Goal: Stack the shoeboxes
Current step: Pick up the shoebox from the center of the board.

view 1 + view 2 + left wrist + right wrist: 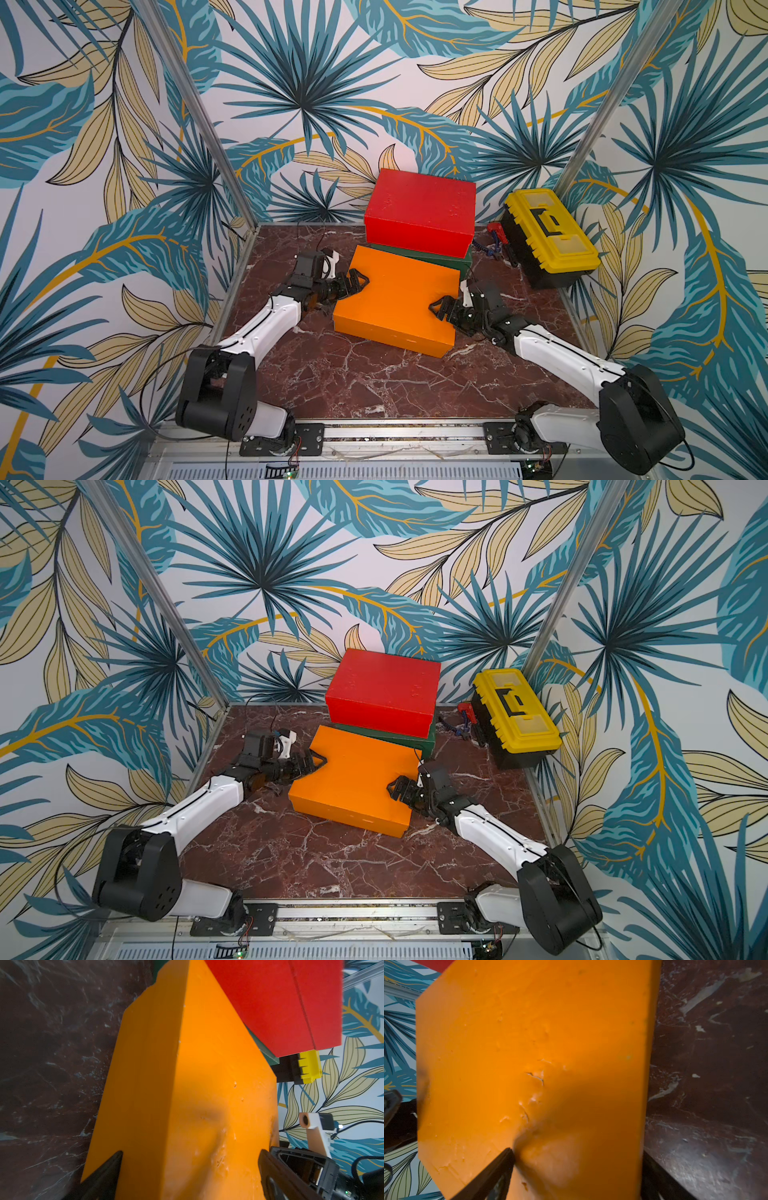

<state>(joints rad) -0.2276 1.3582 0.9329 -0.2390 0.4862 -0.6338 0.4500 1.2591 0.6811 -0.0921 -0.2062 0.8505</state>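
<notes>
Orange shoebox (395, 295) sits mid-table (353, 382). Left gripper (357, 282) has jaws wide astride its left end. Right gripper (440, 309) clamps its right end, one finger on the lid.

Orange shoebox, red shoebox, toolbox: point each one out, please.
orange shoebox (395, 295), in a top view, lid centre.
red shoebox (422, 201), in a top view, lid centre.
toolbox (552, 227), in a top view, lid middle.

An orange shoebox (529, 1032) fills the view — the end effector (577, 1153) clamps its end (marble table (708, 1064) beside).
</notes>
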